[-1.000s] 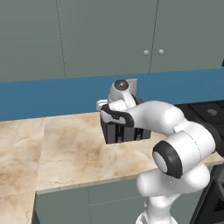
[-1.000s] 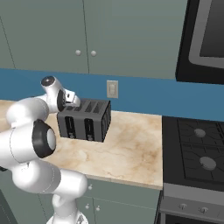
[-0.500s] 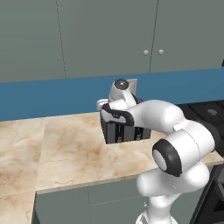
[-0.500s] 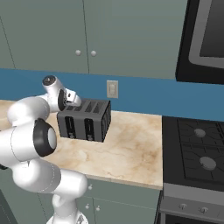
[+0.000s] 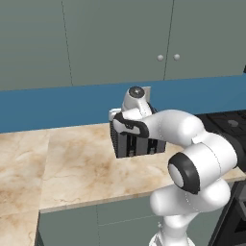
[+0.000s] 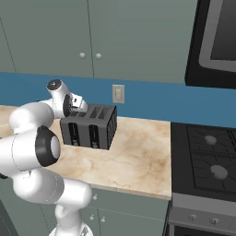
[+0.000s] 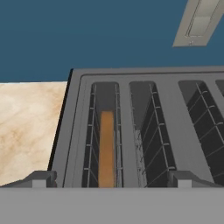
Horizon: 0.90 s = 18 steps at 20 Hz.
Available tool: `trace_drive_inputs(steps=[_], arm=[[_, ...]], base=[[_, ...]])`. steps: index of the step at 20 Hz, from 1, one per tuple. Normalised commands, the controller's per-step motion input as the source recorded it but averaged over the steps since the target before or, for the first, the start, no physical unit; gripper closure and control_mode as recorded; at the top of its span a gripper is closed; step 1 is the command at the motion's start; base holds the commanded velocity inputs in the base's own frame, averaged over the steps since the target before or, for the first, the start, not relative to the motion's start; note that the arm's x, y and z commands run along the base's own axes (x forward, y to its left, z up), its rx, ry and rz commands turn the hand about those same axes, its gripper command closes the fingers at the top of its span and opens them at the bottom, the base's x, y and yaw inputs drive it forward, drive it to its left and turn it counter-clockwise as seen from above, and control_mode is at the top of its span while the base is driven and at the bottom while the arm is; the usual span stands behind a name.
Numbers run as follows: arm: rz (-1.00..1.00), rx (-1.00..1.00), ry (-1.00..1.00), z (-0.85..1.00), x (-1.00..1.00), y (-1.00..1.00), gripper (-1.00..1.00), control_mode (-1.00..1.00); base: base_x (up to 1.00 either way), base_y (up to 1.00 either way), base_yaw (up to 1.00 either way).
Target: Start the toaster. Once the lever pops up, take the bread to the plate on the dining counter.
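Above the toaster, the tool hangs wide over the bread; no writing is legible.

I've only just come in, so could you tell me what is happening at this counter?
The robot arm holds its open gripper just above the toaster on the marble worktop. The bread sits down in the toaster's end slot, between the fingertips in the hand view. Nothing is gripped yet.
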Motion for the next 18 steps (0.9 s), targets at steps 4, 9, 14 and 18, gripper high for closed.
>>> trace_drive_inputs(steps=[4,9,14,18], arm=[[0.00,0.00,0.00,0.00,0.00,0.00,-1.00,-1.00],[0.00,0.00,0.00,0.00,0.00,0.00,-1.00,-1.00],[0.00,0.00,0.00,0.00,0.00,0.00,-1.00,-1.00],[0.00,0.00,0.00,0.00,0.00,0.03,-1.00,-1.00]], base=[[0.00,0.00,0.00],[0.00,0.00,0.00],[0.00,0.00,0.00],[0.00,0.00,0.00]])
